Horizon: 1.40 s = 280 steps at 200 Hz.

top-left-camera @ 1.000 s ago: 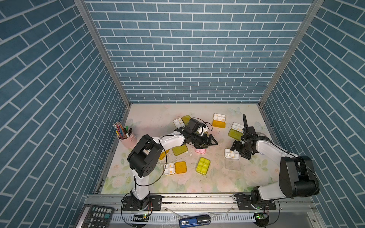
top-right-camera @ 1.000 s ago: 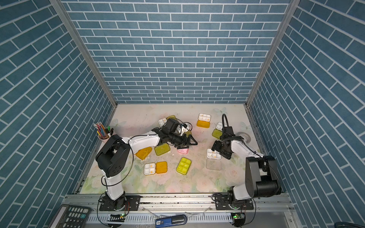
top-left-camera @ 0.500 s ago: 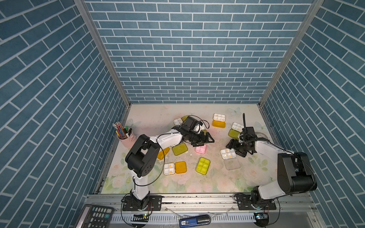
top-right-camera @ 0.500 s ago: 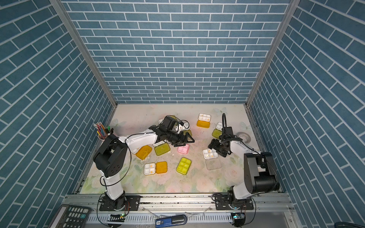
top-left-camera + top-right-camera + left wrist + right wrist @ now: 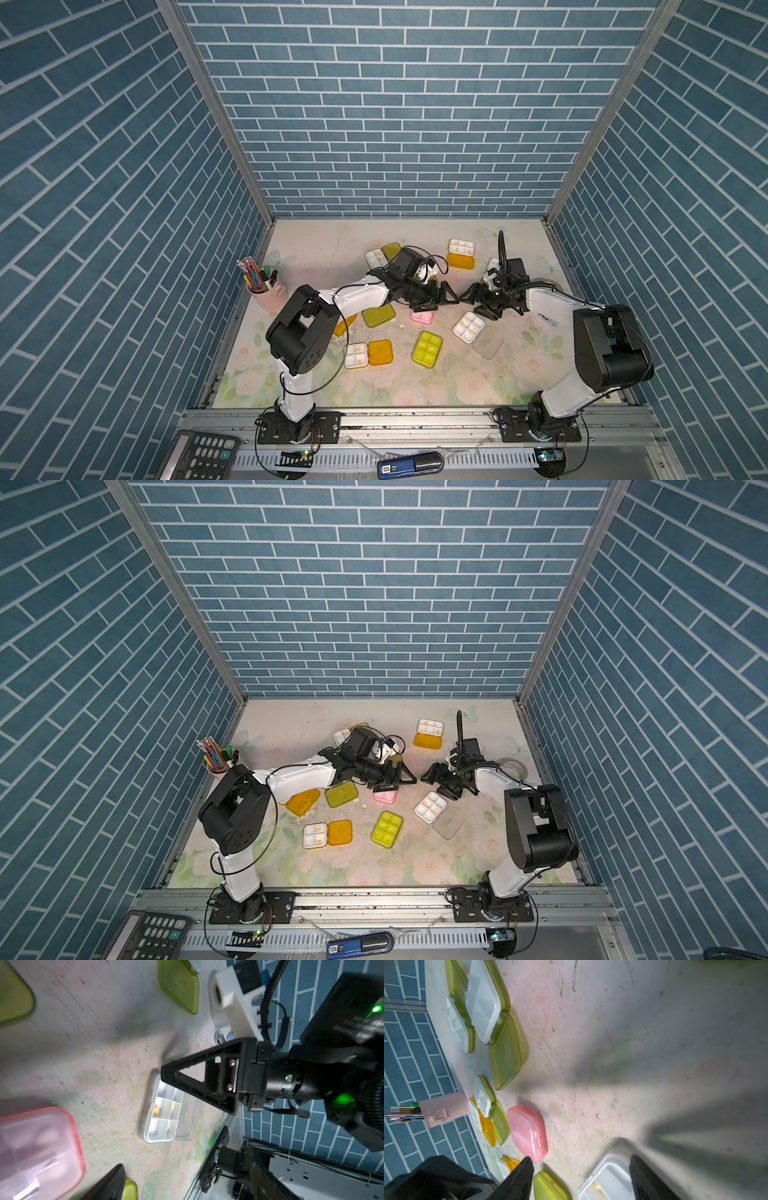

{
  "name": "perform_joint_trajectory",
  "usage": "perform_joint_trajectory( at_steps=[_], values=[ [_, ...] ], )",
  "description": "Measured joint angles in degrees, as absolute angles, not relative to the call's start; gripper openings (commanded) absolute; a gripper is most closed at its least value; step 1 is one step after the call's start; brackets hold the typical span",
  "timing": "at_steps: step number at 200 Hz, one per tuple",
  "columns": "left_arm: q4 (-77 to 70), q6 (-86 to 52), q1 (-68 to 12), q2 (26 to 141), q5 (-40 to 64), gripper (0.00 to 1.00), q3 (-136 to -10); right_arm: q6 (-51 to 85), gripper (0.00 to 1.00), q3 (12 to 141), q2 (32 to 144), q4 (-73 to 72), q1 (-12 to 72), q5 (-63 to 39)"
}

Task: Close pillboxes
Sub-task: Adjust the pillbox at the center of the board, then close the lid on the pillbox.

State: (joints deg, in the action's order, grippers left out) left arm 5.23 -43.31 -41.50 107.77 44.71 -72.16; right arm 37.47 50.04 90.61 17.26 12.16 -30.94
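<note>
Several pillboxes lie on the floral mat in both top views. A pink one point(image 5: 423, 317) and a yellow-green one point(image 5: 427, 349) are shut. A white tray point(image 5: 468, 326) lies open with its clear lid point(image 5: 488, 343) flat beside it. Another tray with an orange lid point(image 5: 380, 352) is open too. My left gripper point(image 5: 438, 302) hovers open just behind the pink box point(image 5: 37, 1147), holding nothing. My right gripper point(image 5: 473, 305) faces it, open, low over the far corner of the white tray point(image 5: 608, 1176). That corner lies between its fingertips point(image 5: 527, 1164).
More open pillboxes lie at the back point(image 5: 461, 248) and under my left arm point(image 5: 378, 316). A pink pencil cup point(image 5: 266, 291) stands at the left wall. A tape roll point(image 5: 513, 766) lies at the right. A black calculator point(image 5: 199, 457) sits on the front rail.
My right gripper moved left toward the centre, its jaws narrowing a little, and the white tray with the clear lid slid left. My left gripper stayed almost where it was.
</note>
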Motion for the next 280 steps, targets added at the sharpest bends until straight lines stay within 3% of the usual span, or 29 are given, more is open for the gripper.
perform_joint_trajectory(
  at_steps=[33, 94, 143, 191, 280],
  values=[
    [6.4, -42.1, -43.6, 109.3, 44.6, 0.93, -72.3, 37.1, 0.72, 51.2, 81.2, 24.9, 12.1, -23.8],
    [12.6, -36.4, -47.2, 110.7, 42.2, 0.93, -75.1, 37.7, 0.75, 41.1, 60.6, 37.0, 11.8, -14.0],
    [15.6, -35.1, -47.2, 110.7, 38.3, 0.93, -76.4, 41.6, 0.74, 32.1, 54.2, 40.0, 11.8, -14.3],
    [24.2, -34.3, -47.7, 117.7, 33.8, 0.94, -89.2, 44.2, 0.76, 29.0, 48.8, 41.4, 11.7, -13.6],
    [24.4, -34.2, -48.1, 124.4, 37.9, 0.93, -90.0, 50.9, 0.77, 21.5, 45.1, 31.1, 11.5, -20.5]
  ],
)
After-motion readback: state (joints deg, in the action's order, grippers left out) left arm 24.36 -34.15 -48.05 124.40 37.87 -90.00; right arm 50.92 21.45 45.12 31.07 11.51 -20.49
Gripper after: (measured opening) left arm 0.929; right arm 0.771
